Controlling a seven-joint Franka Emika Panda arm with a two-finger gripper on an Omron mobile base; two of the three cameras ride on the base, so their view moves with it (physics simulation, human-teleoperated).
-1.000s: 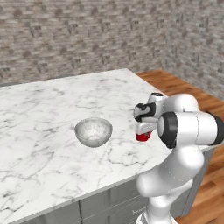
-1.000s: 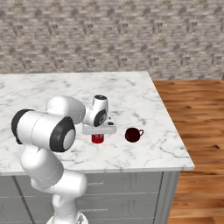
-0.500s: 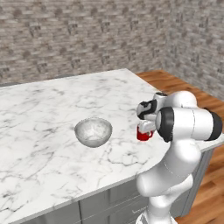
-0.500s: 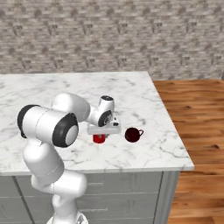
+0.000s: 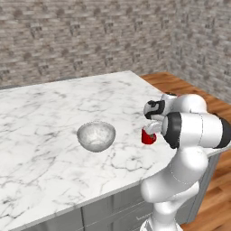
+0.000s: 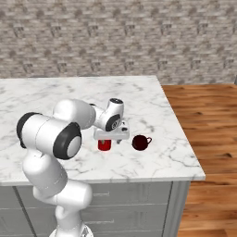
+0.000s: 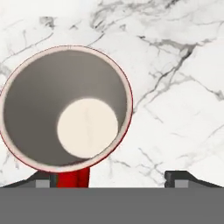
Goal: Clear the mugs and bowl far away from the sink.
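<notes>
The bright red mug [image 5: 148, 136] [image 6: 104, 145] stands upright on the marble counter [image 5: 54, 113], right under my gripper [image 6: 111, 136] [image 5: 151, 130]. In the hand view I look straight down into the mug [image 7: 65, 109], whose handle points toward the bottom edge. My gripper [image 7: 111, 177] is open, its tips wide apart and the mug's rim over the left one. The dark maroon mug [image 6: 140, 142] sits just to the right, near the counter's end. The pale speckled bowl [image 5: 96, 135] rests to the left of the gripper. The sink is out of view.
The counter's right end [image 6: 185, 139] drops off to a wooden floor [image 6: 208, 115]. A stone wall [image 5: 81, 40] runs behind the counter. My own arm's big elbow [image 6: 51, 134] hangs over the front edge.
My fingers have spread from shut on the bright red mug to wide apart. The mug stays at the same spot on the counter, and my elbow has swung a little.
</notes>
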